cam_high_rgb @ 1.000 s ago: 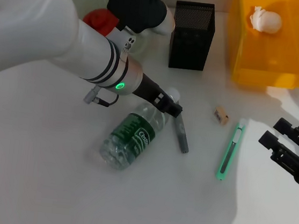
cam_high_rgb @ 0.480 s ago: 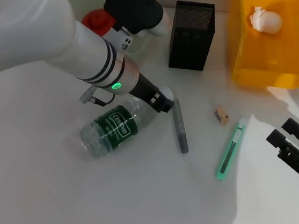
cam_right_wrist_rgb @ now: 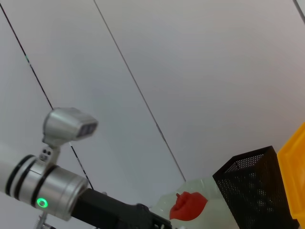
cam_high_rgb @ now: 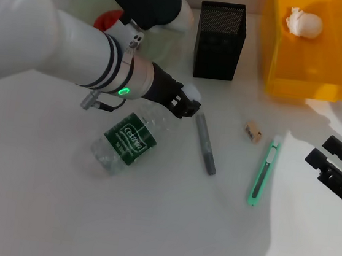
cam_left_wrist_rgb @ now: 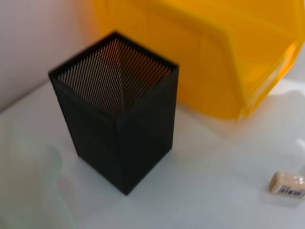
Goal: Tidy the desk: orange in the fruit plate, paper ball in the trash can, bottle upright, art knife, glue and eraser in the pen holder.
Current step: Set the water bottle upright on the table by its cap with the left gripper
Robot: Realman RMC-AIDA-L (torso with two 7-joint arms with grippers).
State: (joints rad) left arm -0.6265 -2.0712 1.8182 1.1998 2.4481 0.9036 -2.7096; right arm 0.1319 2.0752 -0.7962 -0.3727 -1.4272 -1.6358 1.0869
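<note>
Currently pinching the cap end of the bottle [cam_high_rgb: 127, 141] with the left gripper [cam_high_rgb: 185, 103], body tilted on the desk, near and left of the pen holder [cam_high_rgb: 220, 40]. Right gripper [cam_high_rgb: 330, 166] parked far right, fingers spread.

Bottle [cam_high_rgb: 126, 141] left of glue [cam_high_rgb: 206, 143]; eraser [cam_high_rgb: 253, 132], knife [cam_high_rgb: 263, 174] right.
</note>
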